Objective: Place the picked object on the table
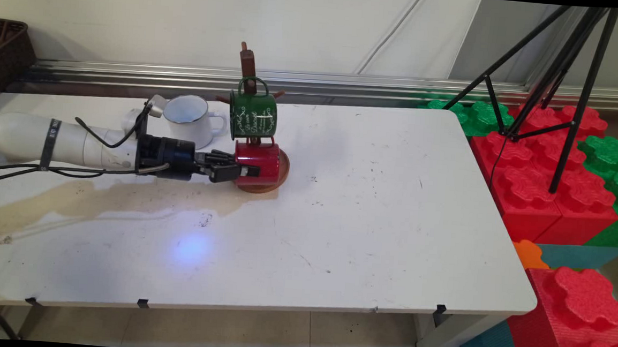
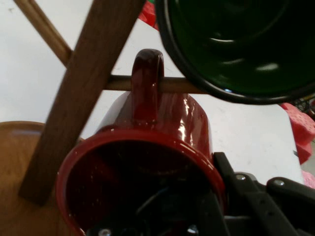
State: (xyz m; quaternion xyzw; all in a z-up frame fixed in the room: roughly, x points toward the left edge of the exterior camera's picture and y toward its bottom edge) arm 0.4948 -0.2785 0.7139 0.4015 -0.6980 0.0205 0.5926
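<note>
A red mug (image 1: 262, 165) (image 2: 162, 123) lies on its side, its handle looped over a low peg (image 2: 118, 82) of the wooden mug tree (image 1: 247, 62) (image 2: 83, 98). My gripper (image 1: 237, 170) (image 2: 216, 206) reaches in from the left and is shut on the red mug's rim, one finger inside the mouth and one outside. Just above it a green mug (image 1: 253, 115) (image 2: 236, 44) hangs from a higher peg. The tree's round base (image 1: 283, 173) (image 2: 15, 172) rests on the table under the red mug.
A white mug (image 1: 186, 120) stands upright on the table just behind my wrist. My arm's brownish shadow (image 1: 98, 198) runs along the table's left part. A dark basket (image 1: 5, 53) sits far left. A black tripod (image 1: 562, 76) and red and green foam blocks (image 1: 545, 172) stand beyond the right edge.
</note>
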